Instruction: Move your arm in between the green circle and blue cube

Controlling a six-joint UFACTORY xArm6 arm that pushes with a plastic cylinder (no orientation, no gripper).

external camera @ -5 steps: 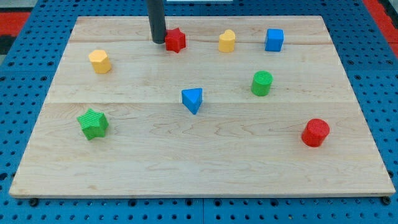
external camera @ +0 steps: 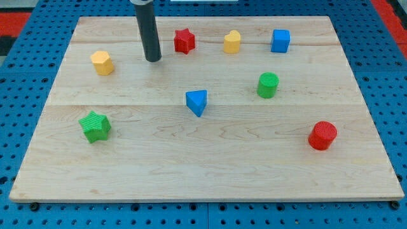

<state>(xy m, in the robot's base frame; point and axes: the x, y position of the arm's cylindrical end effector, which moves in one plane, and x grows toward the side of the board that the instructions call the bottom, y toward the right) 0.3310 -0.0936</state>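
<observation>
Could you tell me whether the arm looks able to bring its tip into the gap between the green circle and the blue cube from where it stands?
Probably yes. My tip sits left of the red star; passing below it and the yellow block, the board looks free up to the gap between green circle and blue cube.

Across the upper part of the table [external camera: 210,172] runs a row: red star [external camera: 184,41], upper yellow block [external camera: 232,42], blue cube [external camera: 280,41] furthest right. My tip [external camera: 152,60] sits upper left, between the left yellow block [external camera: 102,62] and the red star, touching neither. Green circle [external camera: 268,84] lies below the blue cube, well right of my tip. Blue triangle [external camera: 197,102] holds centre frame. Green star [external camera: 95,126] is lower left, red cylinder [external camera: 323,135] lower right.
</observation>
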